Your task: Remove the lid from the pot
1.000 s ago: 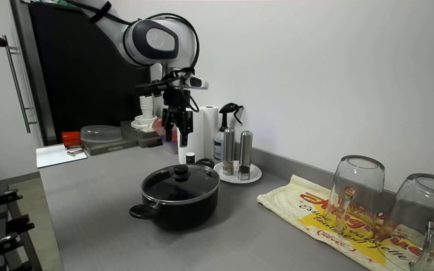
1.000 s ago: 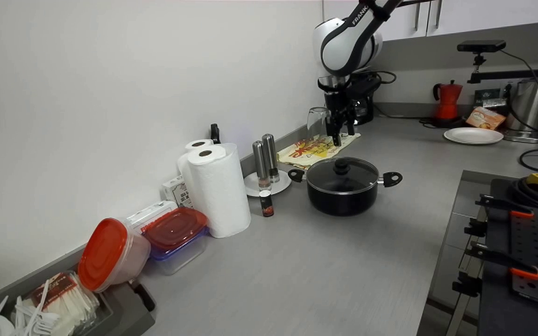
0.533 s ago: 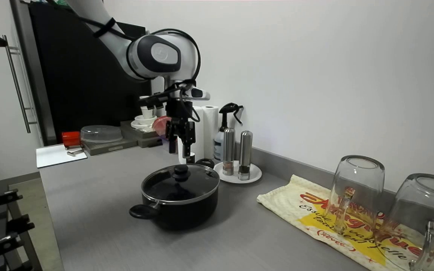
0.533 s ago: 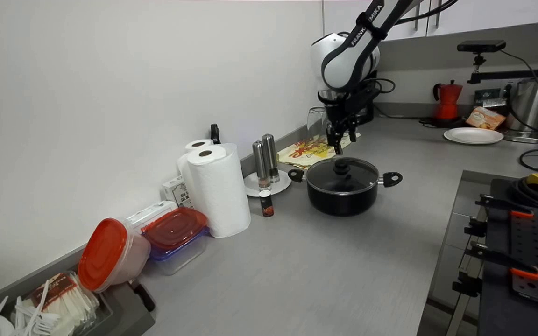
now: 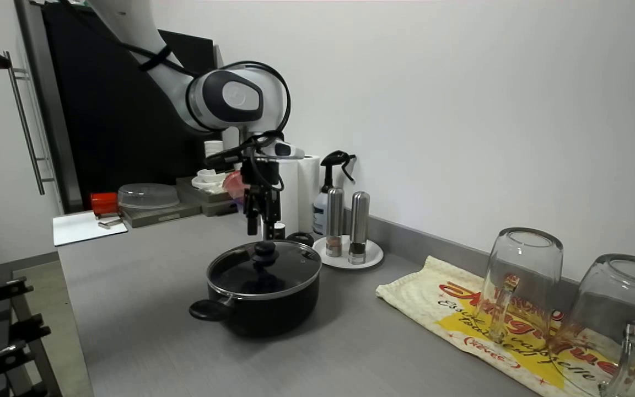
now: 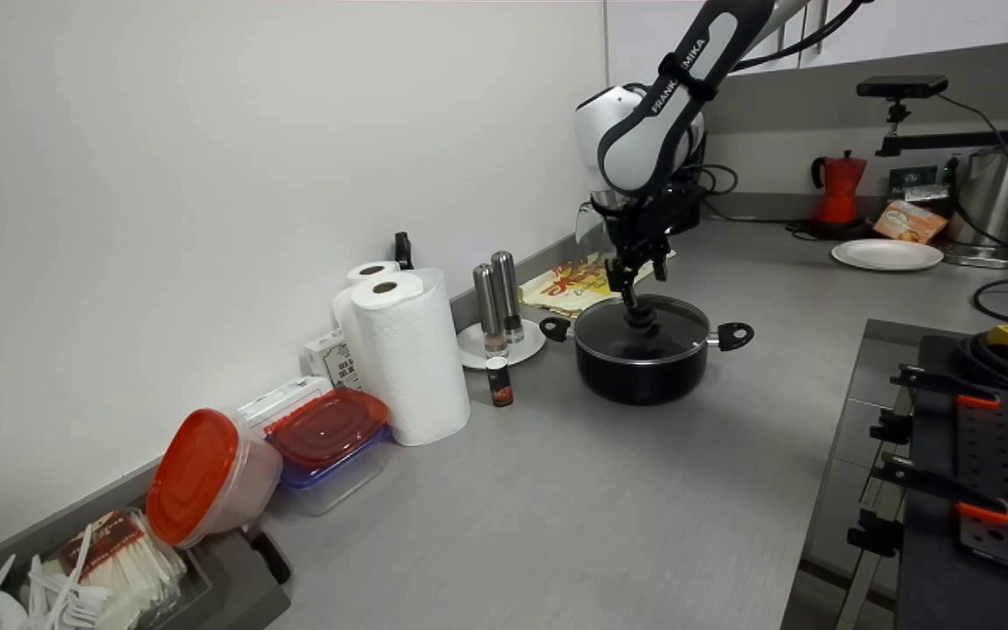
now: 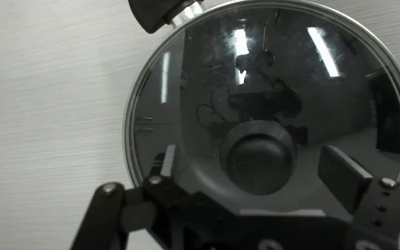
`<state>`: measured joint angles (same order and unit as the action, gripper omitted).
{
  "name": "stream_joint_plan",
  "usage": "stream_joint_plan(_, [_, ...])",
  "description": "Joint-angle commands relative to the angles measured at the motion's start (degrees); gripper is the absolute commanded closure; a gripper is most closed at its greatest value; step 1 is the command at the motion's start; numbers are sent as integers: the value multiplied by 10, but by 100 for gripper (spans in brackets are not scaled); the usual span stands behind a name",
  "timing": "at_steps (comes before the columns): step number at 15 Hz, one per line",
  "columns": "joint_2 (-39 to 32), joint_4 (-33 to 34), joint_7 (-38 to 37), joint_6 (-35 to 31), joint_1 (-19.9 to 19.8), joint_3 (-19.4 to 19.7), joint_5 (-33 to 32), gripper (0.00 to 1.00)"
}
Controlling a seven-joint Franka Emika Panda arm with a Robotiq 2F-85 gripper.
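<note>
Two dark, flat-padded fingers (image 7: 340,184) of the black, jointed gripper (image 7: 250,152) are being held wide apart, with nothing being gripped between them; in the wrist view they are being seen at roughly nine and three o'clock of the small, round, black knob (image 7: 260,165). The round, see-through, metal-rimmed lid (image 7: 271,97) is being borne level by the wide, black, two-handled pot (image 5: 273,317), which is being supported by the grey countertop (image 5: 146,331). In an exterior view, a short black side handle (image 5: 210,310) is being shown at the pot's eight o'clock, while two o'clock is being taken up by a round white plate (image 5: 373,255) nearby. Whether the knob is being touched is not being revealed. The grasp, it is being judged, is being lined up, and the lid is not yet being lifted. For the next move, a slight lowering is probably being called for if the knob is not yet being flanked, then a firm closing on it and a straight upward lift.
</note>
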<state>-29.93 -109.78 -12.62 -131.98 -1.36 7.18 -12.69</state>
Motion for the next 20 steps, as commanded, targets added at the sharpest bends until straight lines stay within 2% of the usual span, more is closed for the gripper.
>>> stream_joint_plan(1, [-13, 15, -37, -13, 16, 24, -21, 0])
stream_joint_plan(11, [-45, 83, -39, 6, 13, 23, -7, 0])
stream_joint_plan(20, [-82, 114, -3, 44, -3, 8, 25, 0])
